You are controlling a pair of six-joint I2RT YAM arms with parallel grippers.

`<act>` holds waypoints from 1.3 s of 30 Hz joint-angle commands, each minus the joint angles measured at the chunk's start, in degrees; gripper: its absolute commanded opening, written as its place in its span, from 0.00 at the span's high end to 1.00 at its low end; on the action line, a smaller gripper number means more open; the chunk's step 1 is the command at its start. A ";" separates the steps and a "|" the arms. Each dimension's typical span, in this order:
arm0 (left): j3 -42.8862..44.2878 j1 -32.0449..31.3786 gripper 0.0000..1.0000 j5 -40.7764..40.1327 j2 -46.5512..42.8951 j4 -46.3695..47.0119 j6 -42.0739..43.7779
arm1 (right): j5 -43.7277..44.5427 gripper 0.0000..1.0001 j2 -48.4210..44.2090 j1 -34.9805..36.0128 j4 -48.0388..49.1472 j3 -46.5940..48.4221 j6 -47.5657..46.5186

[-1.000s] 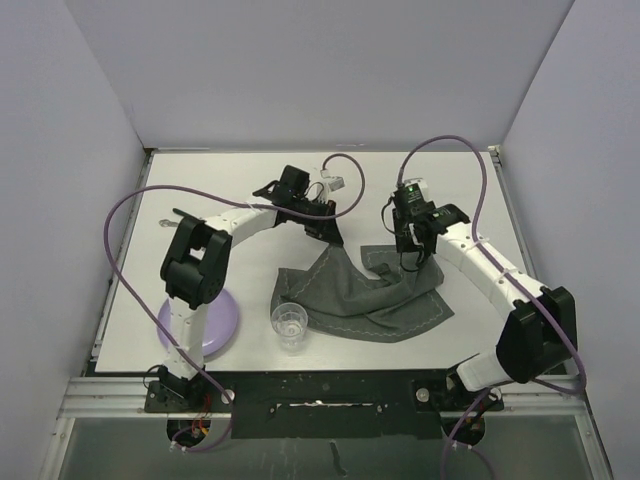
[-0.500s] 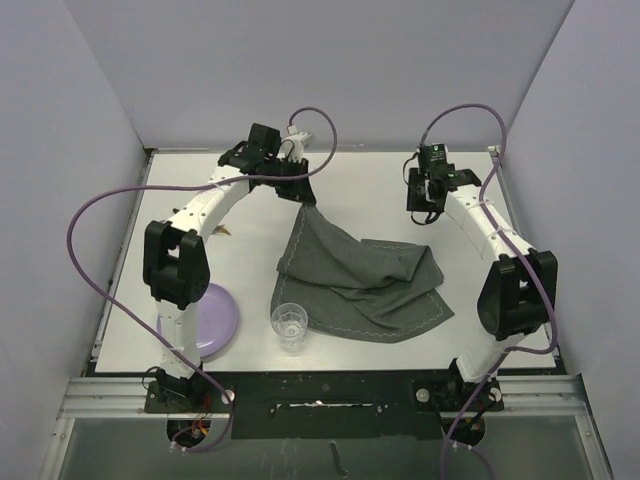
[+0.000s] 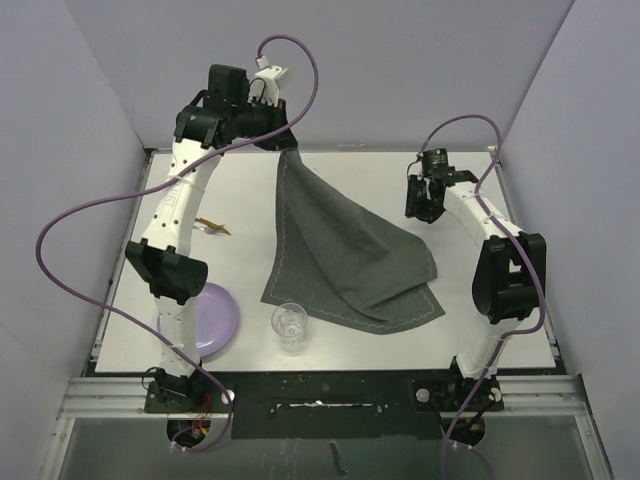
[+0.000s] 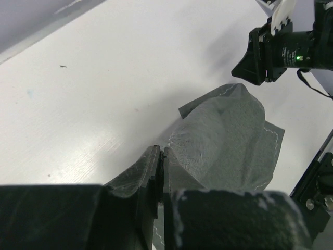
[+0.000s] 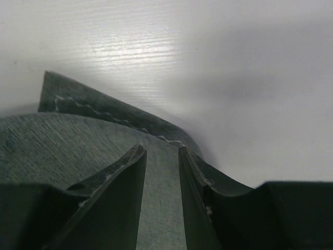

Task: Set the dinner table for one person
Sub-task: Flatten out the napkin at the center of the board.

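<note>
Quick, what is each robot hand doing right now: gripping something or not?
Left gripper: fingers closed on the grey placemat, holding one end up above the table.
Right gripper: fingers apart, holding nothing.

A robotics lab test cell: a white worktop (image 3: pixel 370 185) boxed in on three sides by plain grey panel walls (image 3: pixel 400 70). A cabled left arm (image 3: pixel 180 200) and right arm (image 3: pixel 480 215) are bolted to a metal rail (image 3: pixel 110 388) along the frame's lower edge.
</note>
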 commanded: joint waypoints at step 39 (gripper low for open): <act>-20.36 1.57 1.00 -2.84 3.94 3.67 -5.94 | -39.84 0.65 14.51 -11.50 17.55 -0.95 13.96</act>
